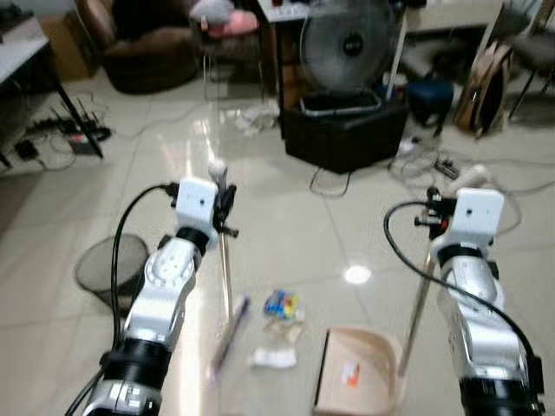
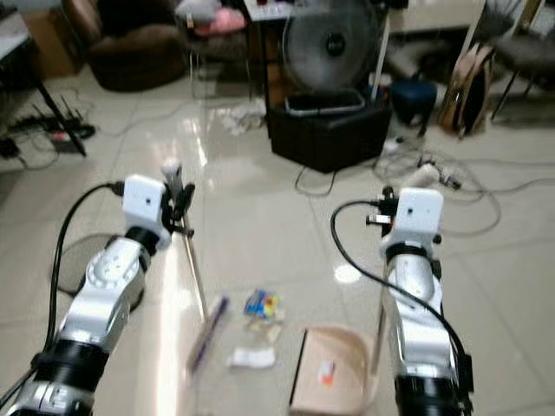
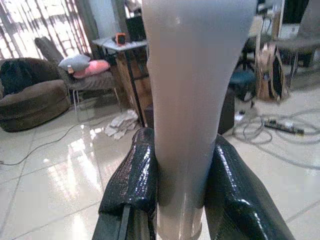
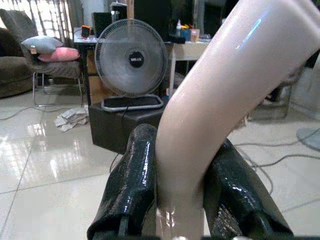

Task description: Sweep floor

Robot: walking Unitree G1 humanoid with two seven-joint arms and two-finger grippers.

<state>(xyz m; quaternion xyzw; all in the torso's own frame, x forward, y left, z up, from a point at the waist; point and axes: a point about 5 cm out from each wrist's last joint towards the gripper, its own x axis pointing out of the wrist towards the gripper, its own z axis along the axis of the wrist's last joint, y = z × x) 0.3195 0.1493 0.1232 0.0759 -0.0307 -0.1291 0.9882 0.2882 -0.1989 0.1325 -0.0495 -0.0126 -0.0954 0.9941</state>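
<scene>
The left gripper is raised in front of the robot's left side. Its two black fingers are closed against both sides of a pale broom handle, which fills the gap between them. From the gripper the thin metal shaft of the broom runs down to the tiled floor. The broom head is blurred and appears as a purple streak lying low at the floor, just beside the litter.

The right gripper is raised in front of the robot's right side. Its fingers are clamped on the curved, pale pink handle of the dustpan, one finger on each side. A slim pole runs from that handle down to the pink dustpan tray, which rests on the floor with its open mouth toward the litter. A small orange and white scrap lies inside the tray.

Litter lies on the floor between the broom head and the dustpan tray:
- a colourful crumpled wrapper;
- a white paper scrap nearer the robot.

Surroundings:
- A dark mesh wastebasket stands on the floor on the robot's left, partly behind the left arm.
- A black box stands well ahead of the robot, with a round fan on it.
- Cables lie on the floor near the box.
- A brown armchair stands at the far left.
</scene>
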